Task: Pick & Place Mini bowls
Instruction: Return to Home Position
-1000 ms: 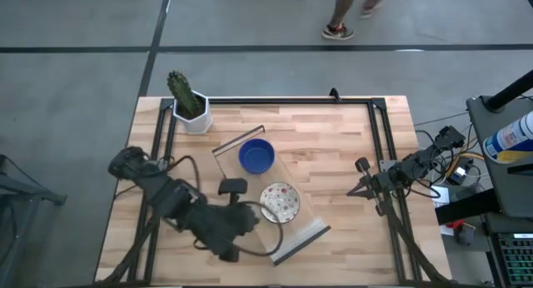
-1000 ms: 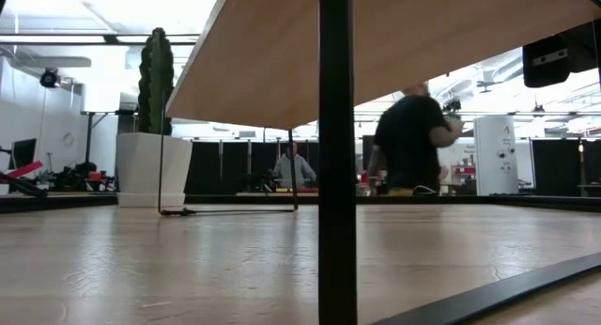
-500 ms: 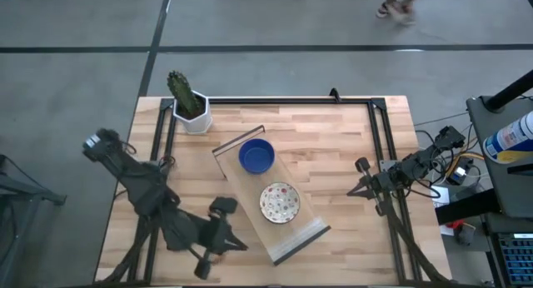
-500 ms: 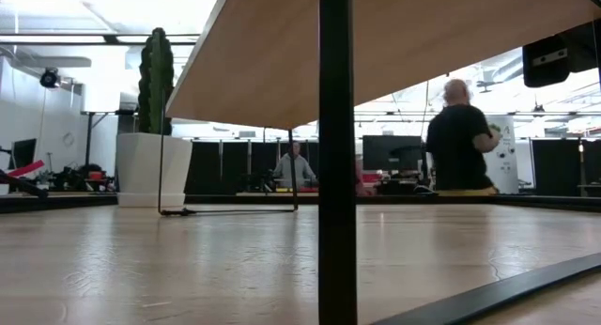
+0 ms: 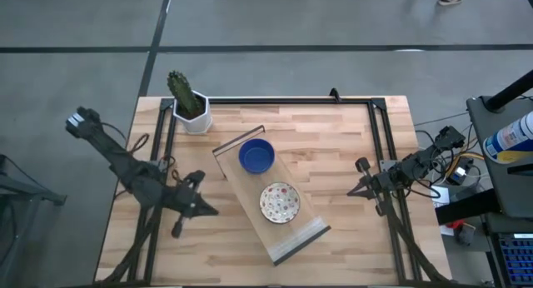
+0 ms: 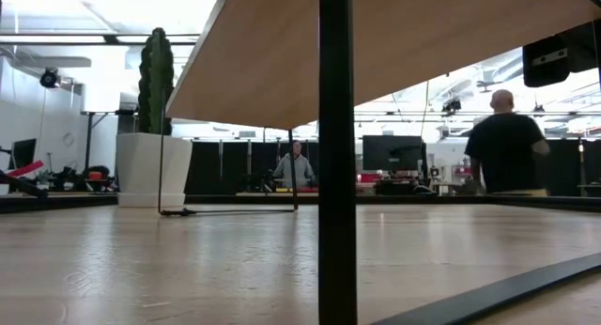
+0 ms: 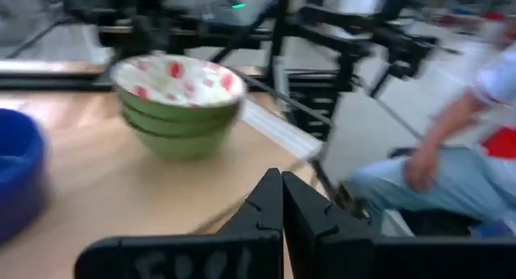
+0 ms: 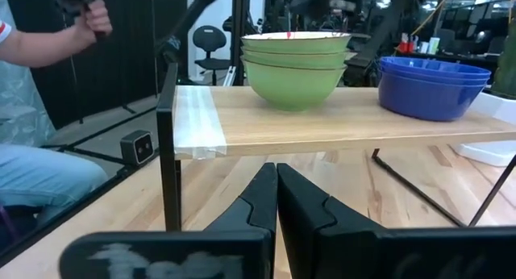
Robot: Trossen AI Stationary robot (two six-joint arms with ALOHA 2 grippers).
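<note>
Since a second ago my left arm has swung back off the shelf (image 5: 300,235) toward its own side of the table (image 5: 350,246), and the left gripper (image 7: 280,176) now rides pinched together with nothing in it. The right gripper (image 8: 276,168) waits at the table's right edge, its fingers also pressed closed and empty. Both sets of mini bowls sit on the shelf: the blue stack (image 5: 256,156) at the end nearer the cactus pot (image 5: 193,115), the patterned stack (image 5: 280,202) just beside it. I see no bowl on the bare table, so I judge the placing finished, with only the parking of my left arm remaining. The patterned bowls are glossy, white speckled red inside and green outside, round and shallow. The blue ones are smooth and solid-coloured. The shelf is a pale wooden board on thin black legs with a whitish strip at one end.
</note>
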